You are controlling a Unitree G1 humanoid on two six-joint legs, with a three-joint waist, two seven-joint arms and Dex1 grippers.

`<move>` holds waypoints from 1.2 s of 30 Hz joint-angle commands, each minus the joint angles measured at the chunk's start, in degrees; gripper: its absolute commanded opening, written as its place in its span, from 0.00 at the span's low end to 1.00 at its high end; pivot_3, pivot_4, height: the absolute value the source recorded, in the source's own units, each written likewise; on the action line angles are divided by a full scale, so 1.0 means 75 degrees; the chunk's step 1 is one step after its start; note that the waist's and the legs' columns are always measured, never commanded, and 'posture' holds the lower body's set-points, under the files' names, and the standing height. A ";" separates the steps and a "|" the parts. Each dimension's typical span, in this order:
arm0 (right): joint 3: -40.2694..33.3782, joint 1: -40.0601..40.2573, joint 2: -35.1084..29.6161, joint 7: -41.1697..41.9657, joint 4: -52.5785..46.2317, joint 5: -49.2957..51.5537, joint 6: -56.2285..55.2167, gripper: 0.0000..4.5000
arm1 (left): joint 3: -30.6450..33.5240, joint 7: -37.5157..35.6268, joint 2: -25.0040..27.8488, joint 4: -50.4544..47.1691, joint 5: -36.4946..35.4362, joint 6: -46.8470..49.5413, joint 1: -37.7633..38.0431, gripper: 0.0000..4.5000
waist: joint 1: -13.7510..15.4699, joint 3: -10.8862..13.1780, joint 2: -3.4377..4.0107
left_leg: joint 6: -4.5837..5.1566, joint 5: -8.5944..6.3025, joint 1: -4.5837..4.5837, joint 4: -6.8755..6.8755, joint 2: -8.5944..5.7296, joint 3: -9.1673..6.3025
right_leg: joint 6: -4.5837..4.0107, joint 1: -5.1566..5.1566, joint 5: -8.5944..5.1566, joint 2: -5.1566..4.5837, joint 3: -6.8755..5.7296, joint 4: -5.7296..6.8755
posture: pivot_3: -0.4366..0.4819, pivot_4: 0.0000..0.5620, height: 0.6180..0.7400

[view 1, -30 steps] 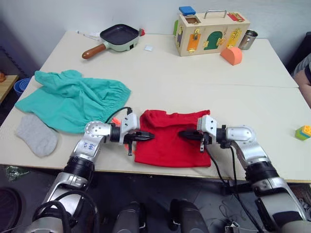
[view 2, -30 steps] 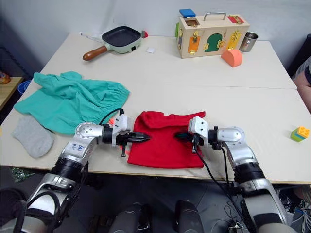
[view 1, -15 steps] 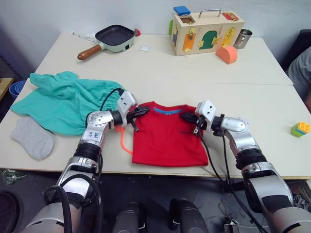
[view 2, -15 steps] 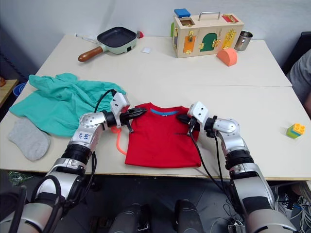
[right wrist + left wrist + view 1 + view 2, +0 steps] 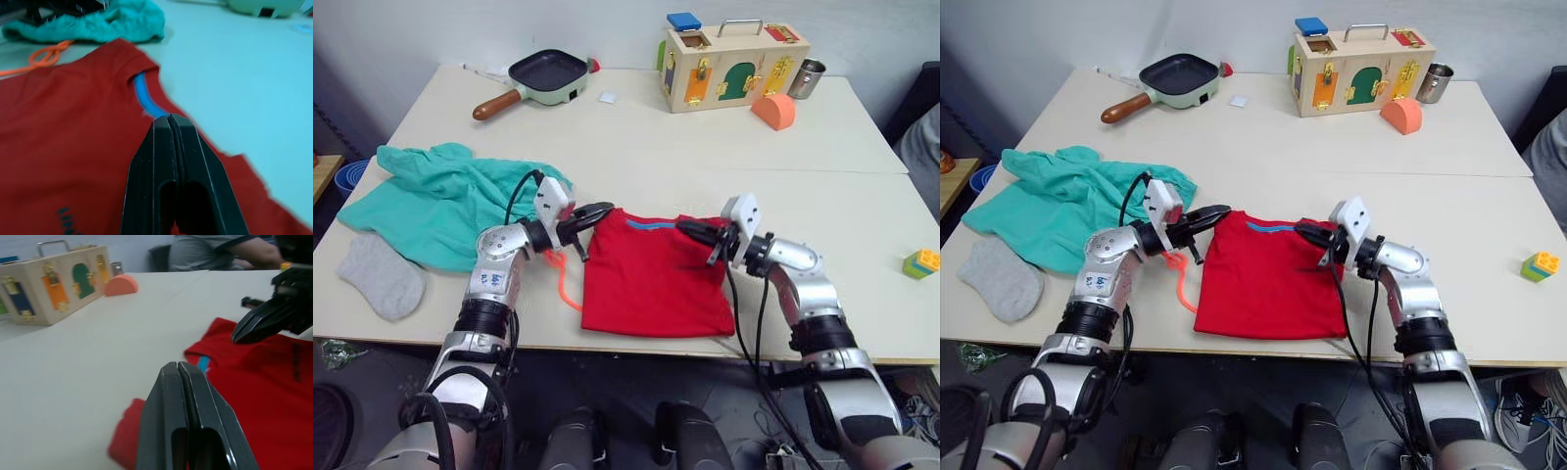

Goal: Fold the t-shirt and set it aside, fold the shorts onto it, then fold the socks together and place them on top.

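The red t-shirt (image 5: 651, 279) lies flat near the table's front edge, its collar with the blue strip (image 5: 646, 227) on the far side. My left gripper (image 5: 599, 210) hovers shut over the shirt's left shoulder; the left wrist view shows its tips (image 5: 177, 366) closed with nothing between them. At the right of the collar my right gripper (image 5: 688, 228) is also shut, tips (image 5: 168, 117) just above the blue strip. The teal shorts (image 5: 450, 201) lie crumpled to the left, their orange drawstring (image 5: 566, 284) trailing beside the shirt. One grey sock (image 5: 380, 276) lies at the front left.
At the back of the table stand a frying pan (image 5: 548, 73), a wooden latch box (image 5: 734, 54), a metal cup (image 5: 813, 78) and an orange half-round block (image 5: 778, 110). A toy brick (image 5: 922, 262) sits far right. A person (image 5: 925, 147) is at the right edge.
One second ago the shirt was doubled over with both grippers near its middle. It now lies spread with the collar showing, and both grippers have moved away from me to its shoulders.
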 commanded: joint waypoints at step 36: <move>0.0234 0.0082 0.0510 -0.0651 0.0313 -0.0560 -0.0729 0.00 | 0.0085 0.1600 -0.0580 0.0944 0.0560 0.0414 -0.0381 0.01 | 0.0049 -0.0002 -0.0005 | 0.0003 0.0003 0.0006 -0.0002 -0.0011 -0.0003 | 0.0002 0.0009 0.0001 -0.0005 -0.0002 -0.0003 | 0.48 0.27 1.00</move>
